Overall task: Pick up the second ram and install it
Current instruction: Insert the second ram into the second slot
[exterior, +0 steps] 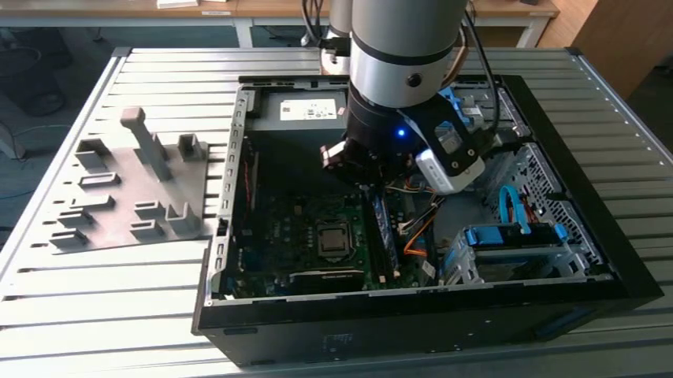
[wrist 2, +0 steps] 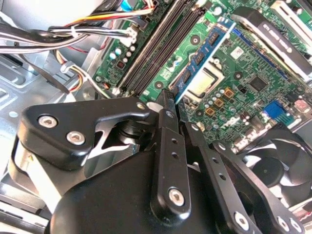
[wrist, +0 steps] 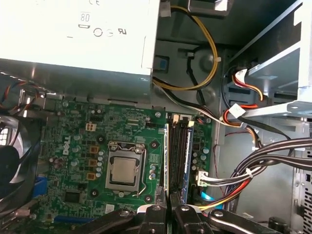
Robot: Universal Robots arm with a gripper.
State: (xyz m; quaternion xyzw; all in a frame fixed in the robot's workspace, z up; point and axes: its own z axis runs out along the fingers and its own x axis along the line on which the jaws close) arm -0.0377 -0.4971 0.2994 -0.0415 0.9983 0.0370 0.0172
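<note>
A white label (exterior: 312,110) with dark print is carried by the power supply (exterior: 305,101) in the exterior view, where its characters cannot be made out. In the first wrist view the same label (wrist: 73,29) is seen to bear a short number, a few round marks and lines of fine print. A white maker's logo (wrist: 71,144) is printed on the green motherboard (wrist: 58,170) beside the processor socket. On the second ram (wrist 2: 202,51), in the second wrist view, the marks on the black chips are too fine to be read.
</note>
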